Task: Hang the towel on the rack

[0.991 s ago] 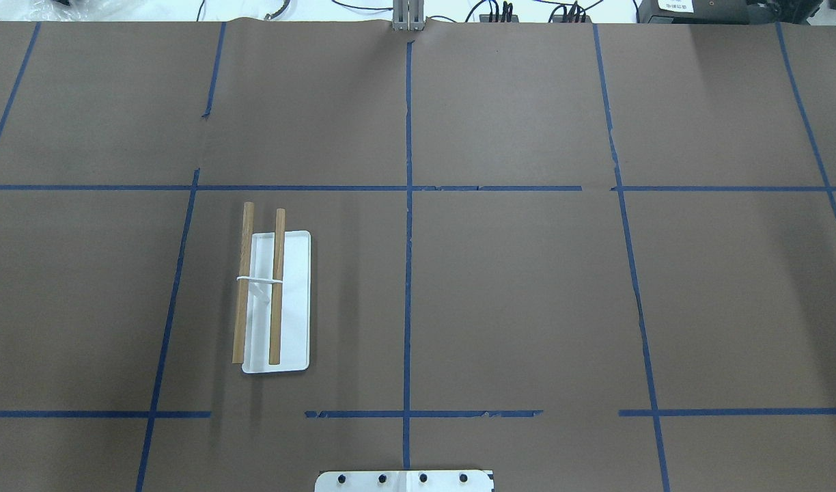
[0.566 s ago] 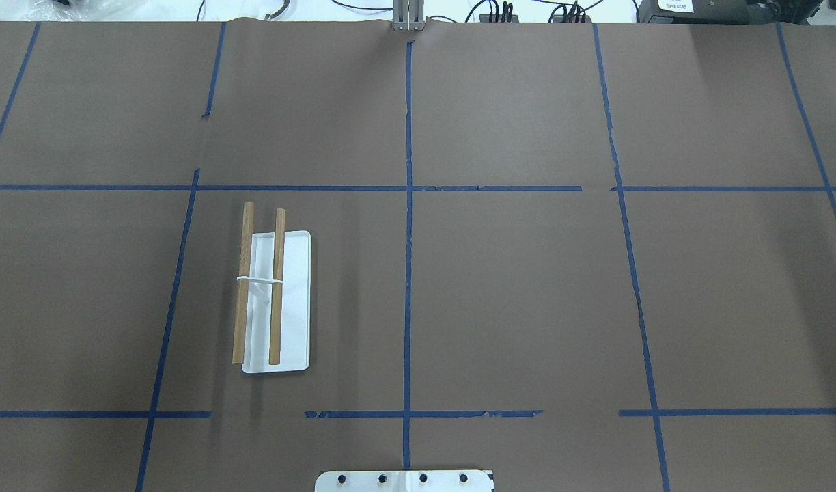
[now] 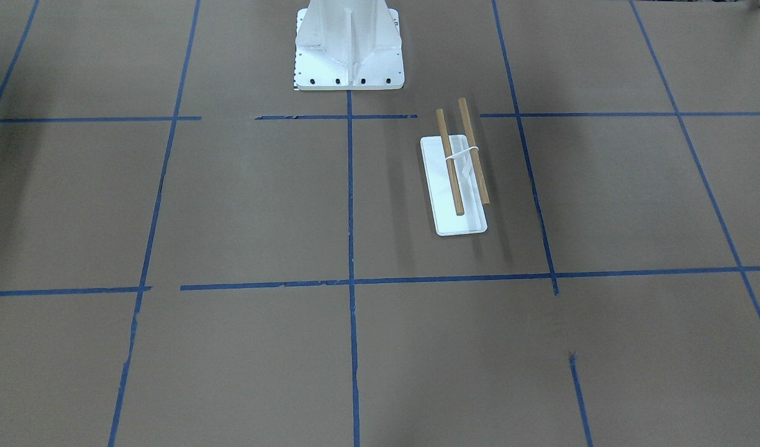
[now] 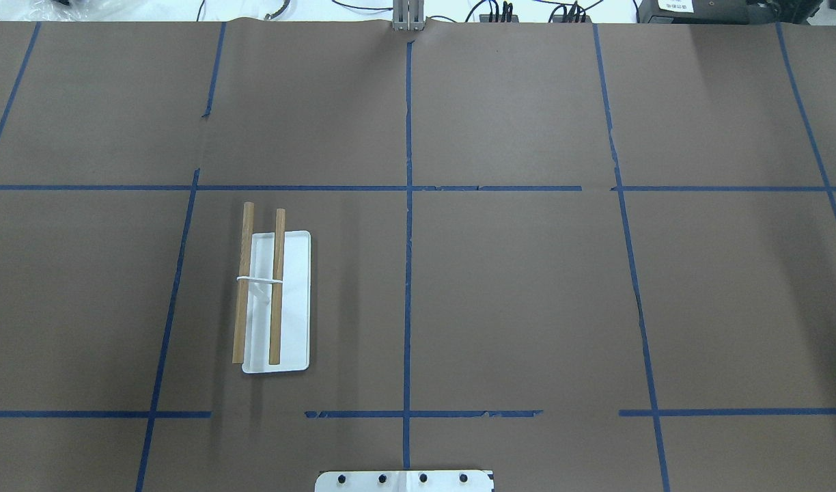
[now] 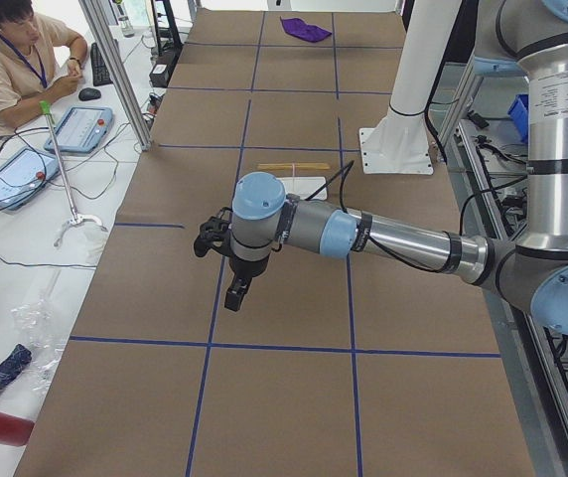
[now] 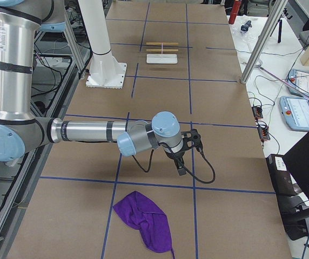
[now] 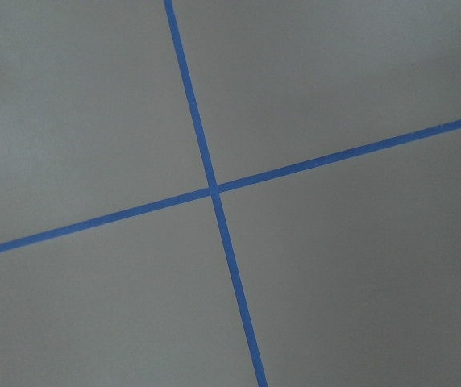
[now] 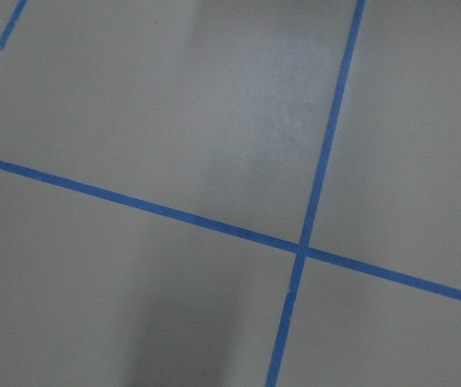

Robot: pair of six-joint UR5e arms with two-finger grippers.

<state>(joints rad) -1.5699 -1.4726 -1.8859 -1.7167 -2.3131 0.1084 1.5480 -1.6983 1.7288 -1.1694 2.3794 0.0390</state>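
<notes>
1. Purple towel lies crumpled at the right end of the table, well apart from the rack.
2. Left gripper and right gripper hang over the table; I cannot tell whether either is parted or closed.

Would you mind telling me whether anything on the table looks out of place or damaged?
The towel lies crumpled at the right end of the table, far from the rack. The blue tape has gaps and ragged edges.
</notes>
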